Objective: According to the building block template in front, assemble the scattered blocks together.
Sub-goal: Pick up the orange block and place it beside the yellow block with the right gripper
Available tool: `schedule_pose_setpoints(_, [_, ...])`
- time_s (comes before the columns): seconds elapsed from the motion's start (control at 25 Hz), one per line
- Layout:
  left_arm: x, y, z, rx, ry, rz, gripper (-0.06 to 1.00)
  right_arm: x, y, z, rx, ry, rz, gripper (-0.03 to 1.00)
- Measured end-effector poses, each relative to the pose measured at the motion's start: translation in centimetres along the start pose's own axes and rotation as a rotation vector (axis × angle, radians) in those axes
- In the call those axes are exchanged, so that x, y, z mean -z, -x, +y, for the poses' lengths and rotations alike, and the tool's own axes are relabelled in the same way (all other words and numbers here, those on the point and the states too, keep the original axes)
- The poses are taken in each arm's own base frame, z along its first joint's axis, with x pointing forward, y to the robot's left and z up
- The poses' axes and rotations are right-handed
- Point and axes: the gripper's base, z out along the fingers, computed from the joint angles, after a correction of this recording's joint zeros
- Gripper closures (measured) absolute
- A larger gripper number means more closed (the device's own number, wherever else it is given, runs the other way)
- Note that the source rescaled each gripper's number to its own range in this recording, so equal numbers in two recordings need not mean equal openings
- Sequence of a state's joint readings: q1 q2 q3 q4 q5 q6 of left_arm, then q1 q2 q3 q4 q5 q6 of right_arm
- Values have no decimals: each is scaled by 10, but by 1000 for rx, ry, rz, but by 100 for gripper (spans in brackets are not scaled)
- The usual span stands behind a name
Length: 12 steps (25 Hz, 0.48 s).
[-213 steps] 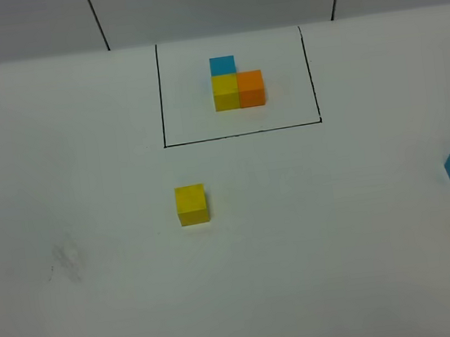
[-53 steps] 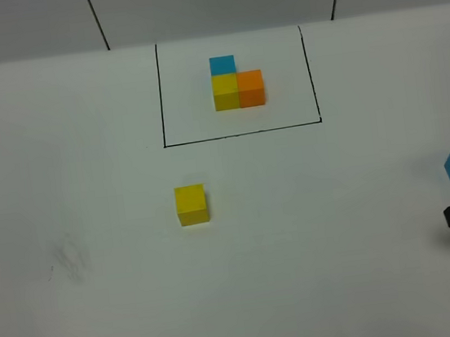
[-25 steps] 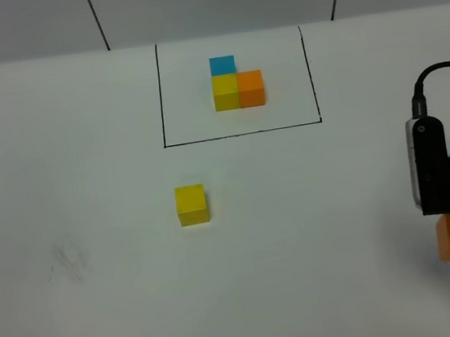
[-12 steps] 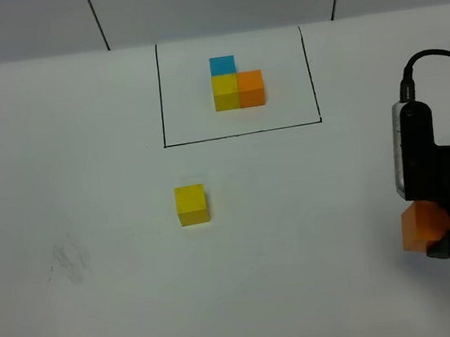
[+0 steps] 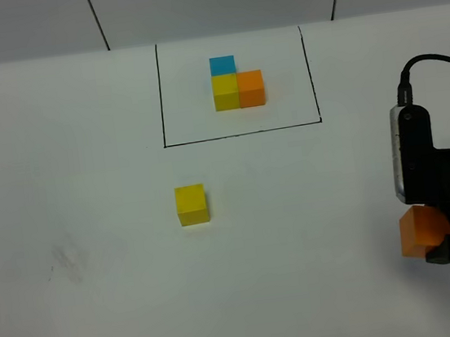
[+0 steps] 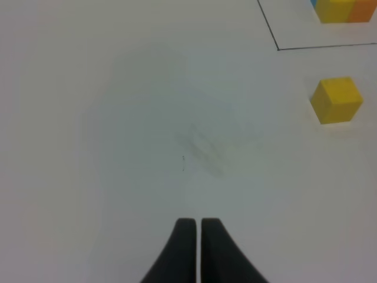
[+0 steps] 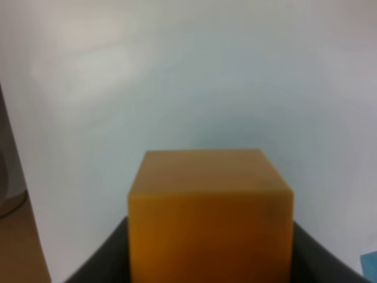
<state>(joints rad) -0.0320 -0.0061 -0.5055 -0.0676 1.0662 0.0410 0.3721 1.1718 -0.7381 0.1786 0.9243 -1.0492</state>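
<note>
The building block template (image 5: 237, 85), a blue, yellow and orange L of cubes, sits inside a black drawn rectangle at the far middle of the table. The scattered yellow cube (image 5: 191, 204) lies in front of it, and also shows in the left wrist view (image 6: 336, 100). My right gripper (image 5: 431, 240) holds the scattered orange cube (image 5: 416, 232) off the table at the right edge. The right wrist view shows that cube (image 7: 211, 206) clamped between the fingers. The scattered blue cube is hidden behind the right arm in the exterior high view. My left gripper (image 6: 193, 233) is shut on nothing, over bare table.
The white table (image 5: 72, 195) carries a faint grey smudge (image 5: 66, 262) at the left, also seen just ahead of the left gripper (image 6: 203, 147). A grey wall with two dark seams rises behind the table.
The right gripper has held the orange cube almost still over the last second. The yellow cube and the template have not moved.
</note>
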Motion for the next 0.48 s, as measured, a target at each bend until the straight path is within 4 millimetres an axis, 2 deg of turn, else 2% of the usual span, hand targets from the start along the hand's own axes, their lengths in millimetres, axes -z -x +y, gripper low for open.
schedule_pose_setpoints(0.48, [0,0,0,0,0,0,94,0,1,1,-14,12,-9,45])
